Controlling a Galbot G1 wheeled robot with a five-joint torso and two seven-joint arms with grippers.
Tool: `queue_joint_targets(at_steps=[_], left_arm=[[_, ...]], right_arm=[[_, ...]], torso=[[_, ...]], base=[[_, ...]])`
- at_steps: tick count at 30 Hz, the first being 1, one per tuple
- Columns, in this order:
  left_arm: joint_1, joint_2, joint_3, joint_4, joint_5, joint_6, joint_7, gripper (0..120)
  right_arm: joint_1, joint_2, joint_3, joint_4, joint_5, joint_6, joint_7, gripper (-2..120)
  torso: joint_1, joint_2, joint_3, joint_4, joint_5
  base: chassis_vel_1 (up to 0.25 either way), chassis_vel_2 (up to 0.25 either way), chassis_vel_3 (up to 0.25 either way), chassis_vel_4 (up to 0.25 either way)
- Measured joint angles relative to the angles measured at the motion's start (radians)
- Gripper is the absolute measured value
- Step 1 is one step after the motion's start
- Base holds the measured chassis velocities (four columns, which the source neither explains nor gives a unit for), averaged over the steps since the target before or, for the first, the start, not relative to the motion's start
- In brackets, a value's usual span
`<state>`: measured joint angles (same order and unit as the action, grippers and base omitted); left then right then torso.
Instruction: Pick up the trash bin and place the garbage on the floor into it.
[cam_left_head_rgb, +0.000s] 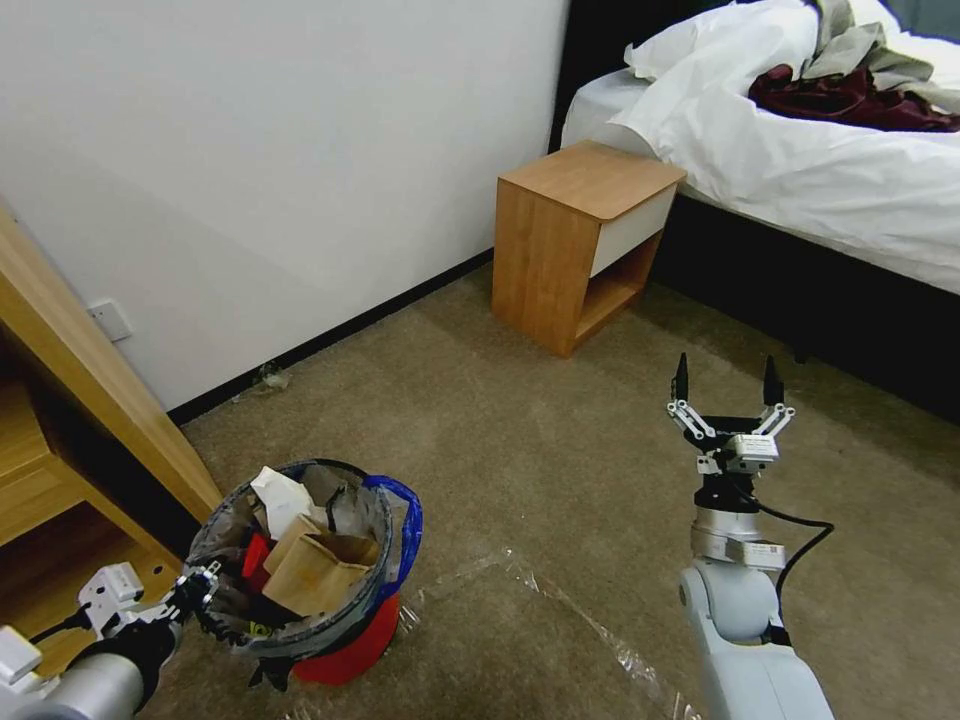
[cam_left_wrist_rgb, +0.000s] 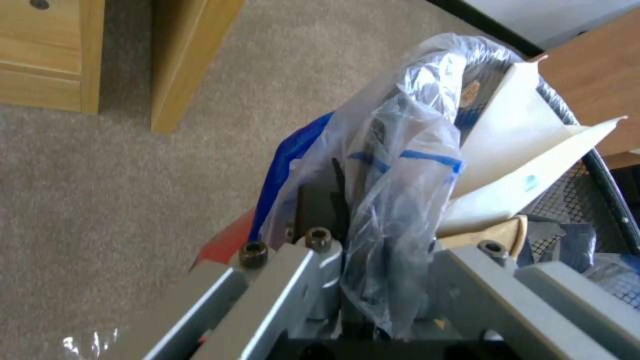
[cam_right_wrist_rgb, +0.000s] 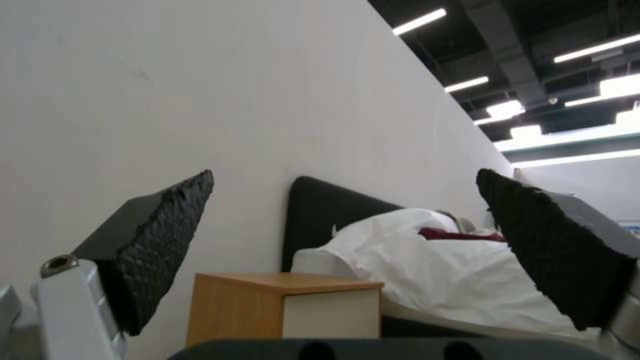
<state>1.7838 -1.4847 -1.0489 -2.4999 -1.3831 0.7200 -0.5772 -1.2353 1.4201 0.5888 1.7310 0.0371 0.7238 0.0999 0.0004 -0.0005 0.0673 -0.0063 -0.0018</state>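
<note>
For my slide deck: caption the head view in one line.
Left gripper clamps the rim of the litter-filled trash bin while the right gripper hovers open above the carpeted floor.

Open floor (cam_left_head_rgb: 520, 480): a wide stretch of bare carpet lies between the trash bin (cam_left_head_rgb: 330, 620) and the bedside cabinet (cam_left_head_rgb: 580, 240), giving unobstructed passage for a pincer. The right pincer (cam_left_head_rgb: 726, 385) stands over this stretch with fingers spread apart and nothing between them.

Obstacles:
- Wooden furniture (cam_left_head_rgb: 90, 400) stands just beside the bin on the robot's left.
- The wall (cam_left_head_rgb: 280, 150) bounds the far side.
- The bed (cam_left_head_rgb: 800, 180) and the cabinet close off the far right.
- The bin mouth is crowded with garbage (cam_left_head_rgb: 310, 560); the left pincer (cam_left_head_rgb: 205, 590) is clamped on its rim.
</note>
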Motion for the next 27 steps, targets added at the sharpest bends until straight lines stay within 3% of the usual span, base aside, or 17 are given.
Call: queue_joint_targets(at_steps=[27], left_arm=[[-0.005, 0.013, -0.007, 0.0, -0.023, 0.001, -0.005, 0]], right_arm=[[-0.006, -0.008, 0.024, 0.007, 0.006, 0.002, -0.008, 100]], torso=[[0.0, 0.0, 0.0, 0.0, -0.0001]], base=[[0.0, 0.0, 0.0, 0.0]])
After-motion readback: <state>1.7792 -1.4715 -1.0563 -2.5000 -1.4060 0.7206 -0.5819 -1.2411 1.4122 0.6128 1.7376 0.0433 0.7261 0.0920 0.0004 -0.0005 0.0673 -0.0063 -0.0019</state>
